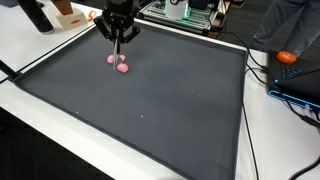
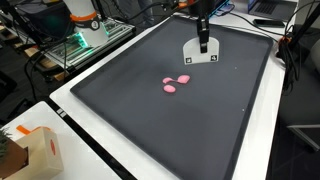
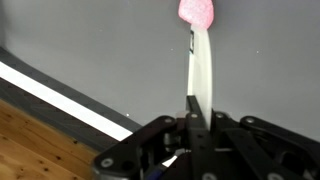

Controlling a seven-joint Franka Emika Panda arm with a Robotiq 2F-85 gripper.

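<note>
Gripper (image 3: 195,118) seen close from the wrist: my black jaws are clamped on the near end of a flat white scraper, seen edge-on. The scraper runs straight away from me over a mat (image 3: 90,50). Beyond its far tip sits a pink lump (image 3: 197,12), clear of the scraper.

In an exterior view I hang over the mat's far side with the scraper pointing down. Three pink lumps lie just under its tip, close together. Seen from the opposite side, the lumps (image 2: 183,79) lie nearer the mat's middle. A white patch (image 2: 200,52) with dark marks shows just below the gripper; it is the flat side of the scraper.

The mat is dark grey and large, with a thin border, and it covers most of a white table (image 1: 25,135). Past the table's edge the wrist view shows wood (image 3: 30,150). Around the table are a cardboard box (image 2: 40,150) on one corner, an orange thing (image 1: 287,57) near some cables (image 1: 262,75), and lab gear (image 2: 85,25) behind.
</note>
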